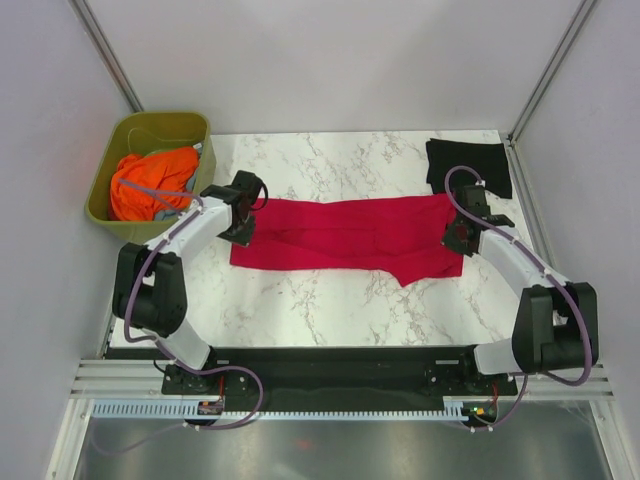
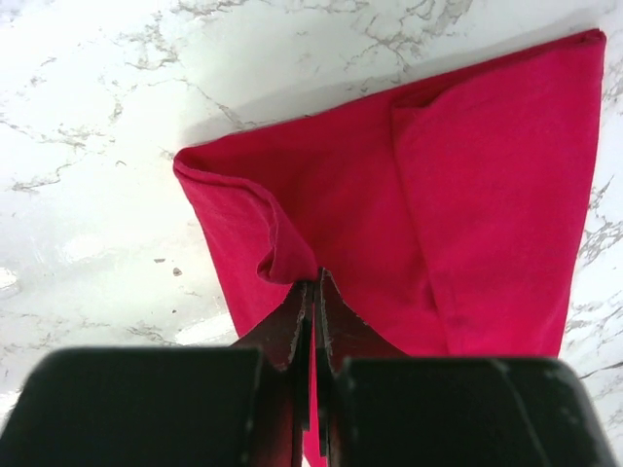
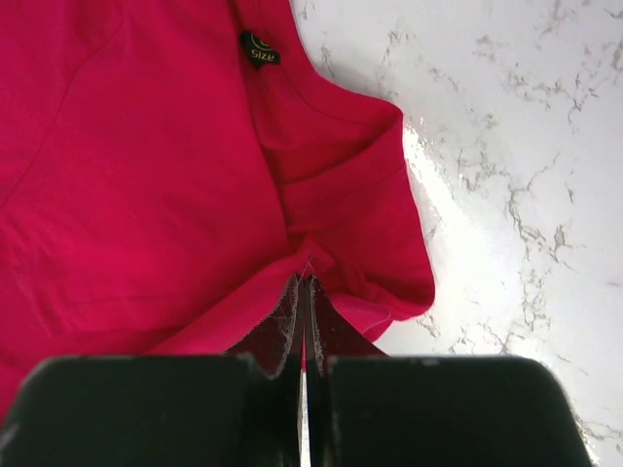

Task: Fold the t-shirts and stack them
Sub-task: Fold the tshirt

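Right, our crimson red cloth t-shirt [image 1: 345, 235] lies in a long band across the white marble tabletop [image 1: 330, 305], our left gripper [image 2: 313, 292] pinched shut on its left end and our right gripper [image 3: 304, 287] clamped on the collar end, seemingly to hold it taut for a fold. We reckon the black cloth t-shirt [image 1: 470, 165] at the far right corner awaits the stack.

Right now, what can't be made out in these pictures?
- Top view: black t-shirt, near edge crossed by the right arm's cable.
- Top view: orange cloth in the olive-green tub, bunched; garment type unclear.
- Right wrist view: neck label on the red t-shirt, print too small.
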